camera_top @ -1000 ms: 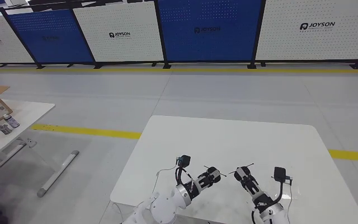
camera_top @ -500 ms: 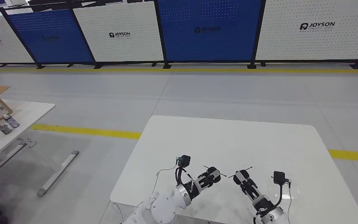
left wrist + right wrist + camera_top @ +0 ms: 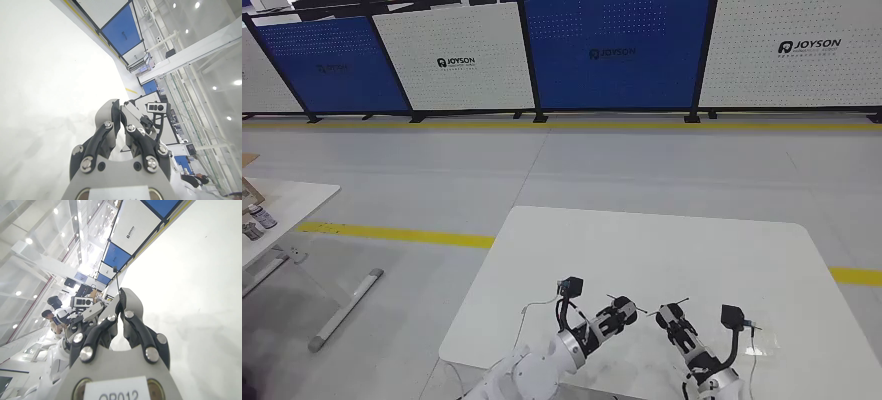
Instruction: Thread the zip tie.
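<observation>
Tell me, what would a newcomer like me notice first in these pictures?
Two grippers face each other closely near the front edge of a big white table: the left gripper and the right gripper. The right gripper is shut on a thin black zip tie, whose small square head pokes out beyond its fingertips.

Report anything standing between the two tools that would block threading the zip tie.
Nothing visible does. The right tool is shut on the zip tie, head end poking past its tips. The left tool, shut too with the tie's black strand crossing its tips, sits beside it over the table, only open air between them.
</observation>
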You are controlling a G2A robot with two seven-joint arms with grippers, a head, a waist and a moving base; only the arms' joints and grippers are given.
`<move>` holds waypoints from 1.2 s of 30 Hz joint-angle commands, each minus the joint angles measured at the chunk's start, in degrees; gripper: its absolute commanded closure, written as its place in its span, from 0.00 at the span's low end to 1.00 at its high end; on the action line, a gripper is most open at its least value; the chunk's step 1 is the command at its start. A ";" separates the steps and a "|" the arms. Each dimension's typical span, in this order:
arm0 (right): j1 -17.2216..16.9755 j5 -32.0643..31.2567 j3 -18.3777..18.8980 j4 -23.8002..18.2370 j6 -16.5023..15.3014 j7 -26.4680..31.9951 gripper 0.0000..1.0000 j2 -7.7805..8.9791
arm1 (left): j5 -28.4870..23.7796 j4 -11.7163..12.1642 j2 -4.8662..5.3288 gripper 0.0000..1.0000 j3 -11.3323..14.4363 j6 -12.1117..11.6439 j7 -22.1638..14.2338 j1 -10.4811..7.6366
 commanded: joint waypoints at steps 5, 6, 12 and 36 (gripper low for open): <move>-0.29 0.89 0.34 -0.24 -0.96 -0.56 1.00 -0.12 | 2.02 0.15 -0.04 1.00 0.56 -0.47 1.94 0.31; -0.29 0.89 0.34 -0.24 -0.96 -0.56 1.00 -0.12 | 2.02 0.15 -0.04 1.00 0.56 -0.47 1.94 0.31; -0.29 0.89 0.34 -0.24 -0.96 -0.56 1.00 -0.12 | 1.73 0.35 -0.10 1.00 0.57 0.00 2.59 0.15; 0.92 4.16 -1.03 2.64 -2.66 -6.00 1.00 -1.38 | 2.86 0.68 -0.23 1.00 0.50 1.86 5.52 -0.23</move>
